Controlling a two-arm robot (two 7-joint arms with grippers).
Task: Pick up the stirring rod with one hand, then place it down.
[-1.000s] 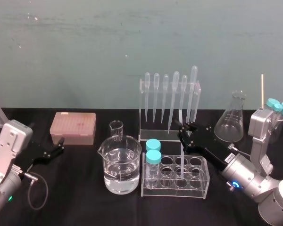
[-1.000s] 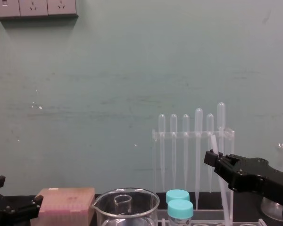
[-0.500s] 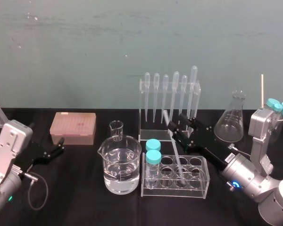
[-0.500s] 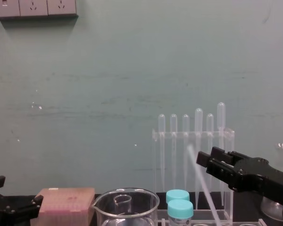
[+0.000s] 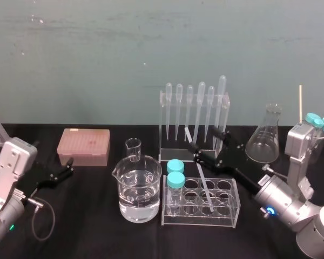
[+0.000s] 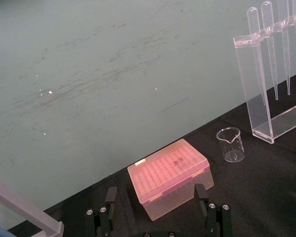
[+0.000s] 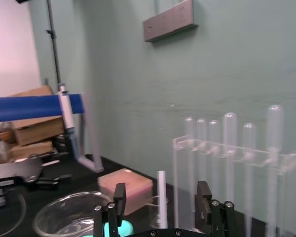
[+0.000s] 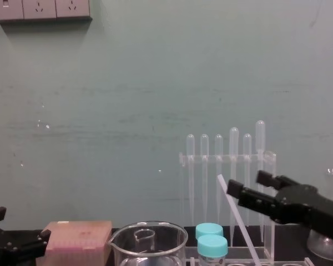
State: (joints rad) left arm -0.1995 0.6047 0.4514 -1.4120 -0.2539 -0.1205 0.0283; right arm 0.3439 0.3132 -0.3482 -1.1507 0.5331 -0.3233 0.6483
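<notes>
I am reading everything off the tube rack at the middle of the worktop. The stirring rod is standing in one of its wells, not lying flat. Its lower end is sitting in the rack and its long axis is tilting up and towards my left, with the top passing in front of the pipette rack just behind.

My right end effector is hovering above the tube rack with its jaws spread. In the right wrist view the rod's upper part is rising between the two fingers, apart from both. That arm is the nearer one by far, and I judge any re-grasp means closing across the rod.

My left end effector is waiting well to the left of the tube rack, also spread.

I am counting:
- one stirring rod
- six pipettes
- two teal-capped tubes in the tube rack
- one large beaker
- one small beaker
- one conical flask
- one pink tip box
</notes>
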